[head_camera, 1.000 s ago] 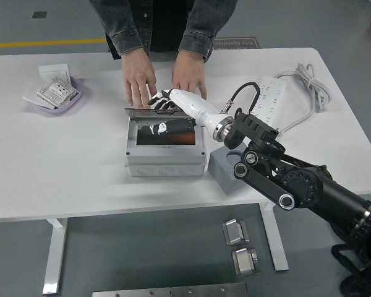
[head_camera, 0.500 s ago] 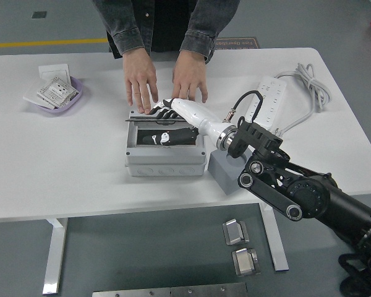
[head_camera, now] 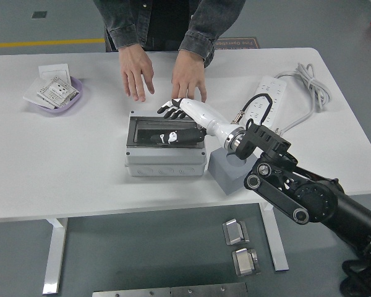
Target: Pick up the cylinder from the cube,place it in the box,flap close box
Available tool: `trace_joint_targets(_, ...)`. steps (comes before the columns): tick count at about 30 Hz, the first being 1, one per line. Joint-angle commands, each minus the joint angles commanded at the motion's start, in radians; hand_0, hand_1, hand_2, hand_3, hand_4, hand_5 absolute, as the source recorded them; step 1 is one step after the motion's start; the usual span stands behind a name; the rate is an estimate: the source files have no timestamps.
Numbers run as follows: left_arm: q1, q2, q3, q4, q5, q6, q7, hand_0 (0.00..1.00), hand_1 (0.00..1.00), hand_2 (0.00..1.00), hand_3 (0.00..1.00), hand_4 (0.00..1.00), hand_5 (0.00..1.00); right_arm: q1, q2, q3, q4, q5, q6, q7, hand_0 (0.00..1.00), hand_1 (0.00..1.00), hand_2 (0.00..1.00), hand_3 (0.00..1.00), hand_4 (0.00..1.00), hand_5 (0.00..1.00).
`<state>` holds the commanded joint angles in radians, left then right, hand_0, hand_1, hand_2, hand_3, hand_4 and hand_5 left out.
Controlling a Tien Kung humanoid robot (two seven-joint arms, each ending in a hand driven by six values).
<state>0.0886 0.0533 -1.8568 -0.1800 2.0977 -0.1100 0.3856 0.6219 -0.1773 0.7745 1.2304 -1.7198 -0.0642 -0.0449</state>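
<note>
The grey box (head_camera: pixel 166 162) stands mid-table with its dark see-through lid (head_camera: pixel 164 131) lying flat on it. My right hand (head_camera: pixel 172 111), white with black fingers, rests with fingers spread on the lid's far right edge and holds nothing. Pale shapes show over the tinted lid; they are white parts of my right hand's black thumb. The grey cube (head_camera: pixel 230 171) sits right of the box, under my right wrist, with nothing visible on top. The left arm is out of view.
A person stands at the far side, with one hand (head_camera: pixel 135 73) and the other hand (head_camera: pixel 189 77) on the table just behind the box. A purple bowl (head_camera: pixel 57 97) of cards is at the far left. A white power strip (head_camera: pixel 269 102) with its cable lies at the right.
The lid has swung down from half open to flat, with my right hand following it down. The person's hands have drawn back from the box's rear edge.
</note>
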Motion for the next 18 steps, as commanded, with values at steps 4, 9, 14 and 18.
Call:
trace_joint_targets(4, 0.004, 0.002, -0.009, 0.000, 0.003, 0.002, 0.001, 0.729, 0.735, 0.695, 0.801, 0.762, 0.441, -0.044, -0.031, 0.077, 0.063, -0.030, 0.011, -0.008, 0.649, 0.651, 0.668, 0.737, 0.984, 0.589)
trace_joint_targets(9, 0.009, 0.002, -0.013, 0.000, -0.002, 0.004, 0.001, 0.729, 0.735, 0.695, 0.801, 0.763, 0.441, -0.121, -0.066, 0.190, 0.152, -0.031, 0.016, 0.000, 0.647, 0.650, 0.667, 0.738, 0.985, 0.592)
trace_joint_targets(14, 0.011, 0.000, -0.014, 0.000, -0.008, 0.005, 0.000, 0.729, 0.735, 0.695, 0.801, 0.763, 0.441, -0.193, -0.047, 0.305, 0.184, 0.062, -0.008, 0.071, 0.647, 0.650, 0.667, 0.738, 0.985, 0.592)
trace_joint_targets(18, 0.010, -0.001, -0.011, 0.000, -0.013, 0.005, -0.001, 0.729, 0.734, 0.695, 0.801, 0.763, 0.441, -0.224, -0.030, 0.385, 0.174, 0.150, -0.018, 0.128, 0.647, 0.639, 0.665, 0.736, 0.991, 0.612)
